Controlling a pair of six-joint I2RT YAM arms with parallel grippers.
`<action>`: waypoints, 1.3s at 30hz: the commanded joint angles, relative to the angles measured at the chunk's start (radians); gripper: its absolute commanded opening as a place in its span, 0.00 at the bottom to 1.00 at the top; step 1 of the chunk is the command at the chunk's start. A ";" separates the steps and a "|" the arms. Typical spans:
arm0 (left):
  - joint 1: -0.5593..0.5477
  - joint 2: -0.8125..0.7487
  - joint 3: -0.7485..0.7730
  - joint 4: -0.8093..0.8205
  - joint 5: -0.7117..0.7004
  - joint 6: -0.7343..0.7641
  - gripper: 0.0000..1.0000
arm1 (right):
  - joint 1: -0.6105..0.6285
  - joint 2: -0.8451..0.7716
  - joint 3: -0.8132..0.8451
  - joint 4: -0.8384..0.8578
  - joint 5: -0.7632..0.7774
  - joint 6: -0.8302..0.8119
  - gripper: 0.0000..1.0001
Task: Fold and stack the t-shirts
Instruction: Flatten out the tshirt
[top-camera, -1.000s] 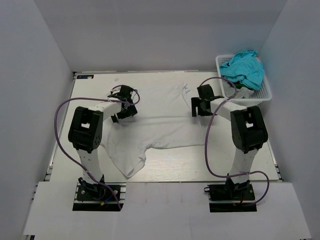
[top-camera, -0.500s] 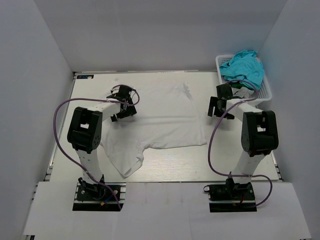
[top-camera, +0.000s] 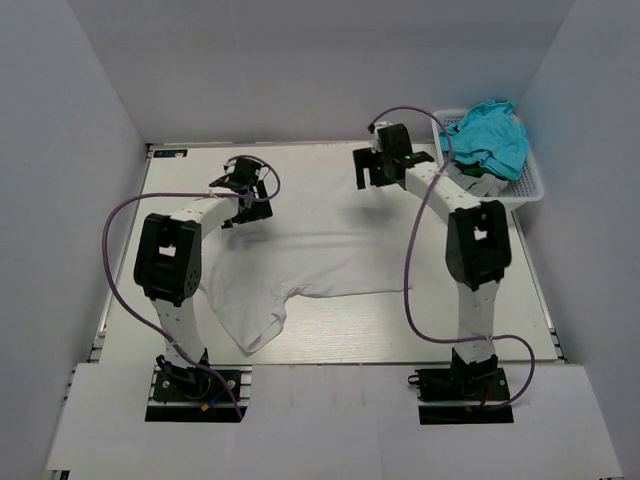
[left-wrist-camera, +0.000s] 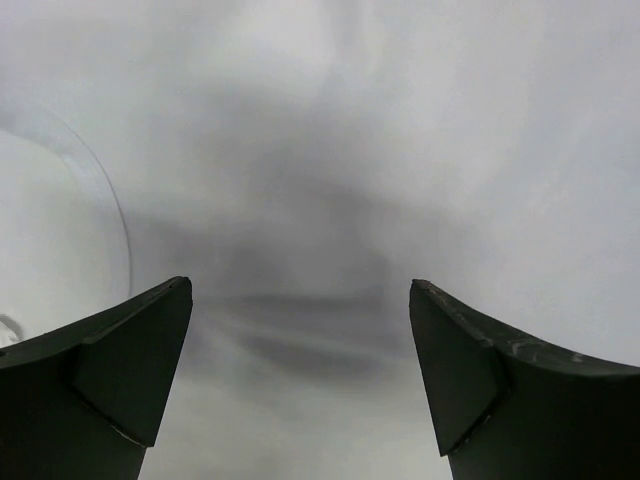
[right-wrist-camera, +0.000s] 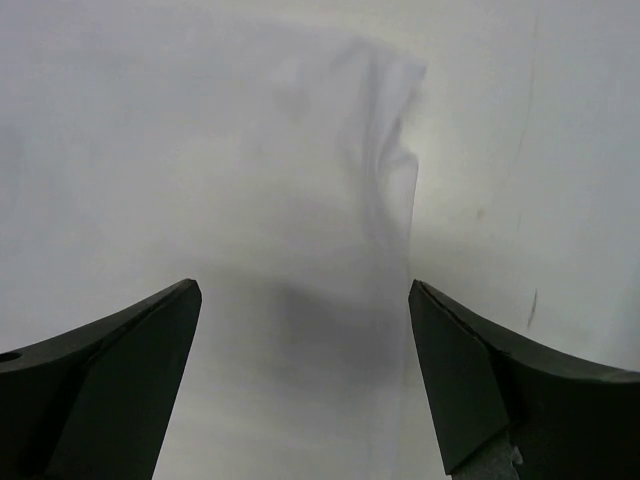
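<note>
Down on the pale wood-grain tabletop (top-camera: 350, 335): one plain white short-sleeved t-shirt of thin cloth (top-camera: 320, 250), spread open and mostly flat, with a sleeve trailing toward the near left edge.

Over to the black two-finger left gripper (left-wrist-camera: 298, 283): spread wide, gripping nothing, poised over the shirt's far left part. From its wrist camera, only white cloth and a soft grey shadow between the dark fingers (left-wrist-camera: 100, 380). Hard to say whether touching the fabric or just above it. Off to the left of that view, a faint curved line, too blurred to name.

Across to the matching right gripper (right-wrist-camera: 303, 284): gaping just as wide and equally empty, stretched out to the shirt's far right corner. Beneath it, a rumpled fold along the cloth's edge, with bare tabletop just to the right.

At the table's far right corner, a white slotted plastic basket (top-camera: 530, 185) with a bundle of teal cloth (top-camera: 490, 135) heaped inside, well apart from the left gripper and near the right arm.

Looping off both arms, thin purple cables (top-camera: 115, 250), down to the bases at the near edge.
</note>
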 joint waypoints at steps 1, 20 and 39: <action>0.032 -0.050 0.129 0.014 -0.069 0.012 1.00 | 0.012 0.180 0.254 -0.056 0.098 -0.062 0.90; 0.174 0.352 0.443 -0.051 -0.019 -0.008 1.00 | -0.017 0.572 0.578 0.132 0.264 -0.080 0.90; 0.203 0.404 0.388 0.056 0.052 0.121 1.00 | -0.240 0.555 0.610 0.179 0.047 0.281 0.90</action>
